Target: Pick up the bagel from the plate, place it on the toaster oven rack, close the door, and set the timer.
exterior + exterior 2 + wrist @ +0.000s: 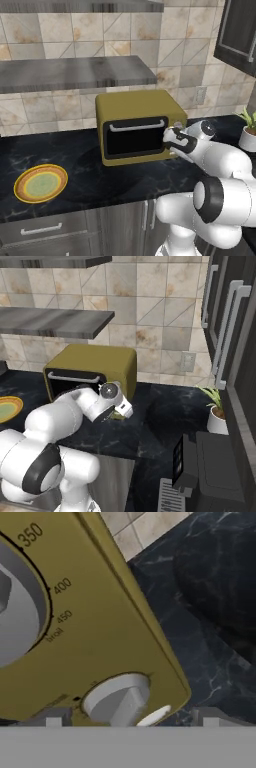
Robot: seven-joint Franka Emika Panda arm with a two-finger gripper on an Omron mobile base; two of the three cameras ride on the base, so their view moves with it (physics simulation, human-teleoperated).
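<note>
1. Just ahead of the pincer [171, 137], the door [134, 137] is standing shut on the olive-yellow oven [140, 125], its dark glass and silver bar handle [136, 126] lying to the pincer's left in the left base view.
2. Right at the pincer's fingertips [54, 721] in the hand view, a silver knob [117, 699] on the oven's control panel is sitting between them; a larger dial [20, 619] with temperature marks is sitting beyond it.
3. Whether the pincer is gripping the knob or standing open around it, I cannot tell.
4. Well apart from the pincer, far to its left, the plate [40, 183] is lying on the dark tabletop [90, 175]; no bagel is lying on it.
5. Off to the pincer's right, a potted plant [216, 413] is standing on the tabletop.
6. Above the oven, a grey shelf [75, 72] is running along the tiled wall.
</note>
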